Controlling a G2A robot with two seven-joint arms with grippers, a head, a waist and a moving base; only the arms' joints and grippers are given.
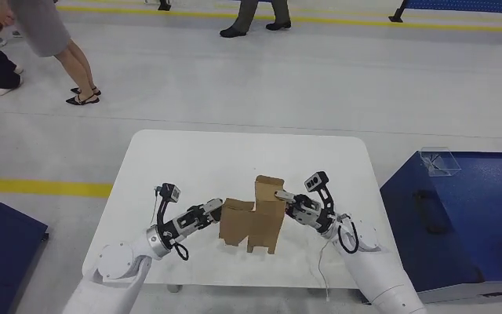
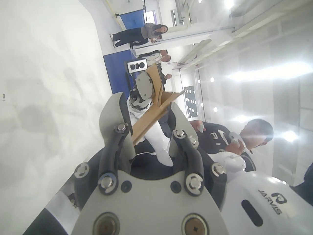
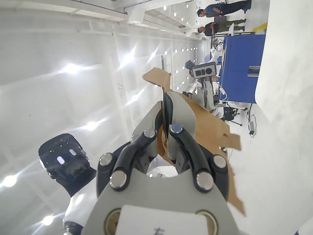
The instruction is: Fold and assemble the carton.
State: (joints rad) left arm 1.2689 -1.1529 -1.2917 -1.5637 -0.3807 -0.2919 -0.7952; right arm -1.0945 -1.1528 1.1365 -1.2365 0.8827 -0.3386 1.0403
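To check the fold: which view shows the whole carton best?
The top view: the whole carton is held up above the table. The left wrist view gives one panel edge-on; the right wrist view, a panel clamped in the right gripper.

Bright, even light from overhead falls on the white worktop (image 1: 235,157) in the top view, and the carton (image 1: 252,221) casts only a faint, soft shadow below it. In both wrist views the ceiling lamps (image 2: 264,75) blow out into white streaks and starbursts, and a pale haze washes over the hall around them. The worktop glares almost featureless there. Straight lines bow toward the edges of the wrist views.
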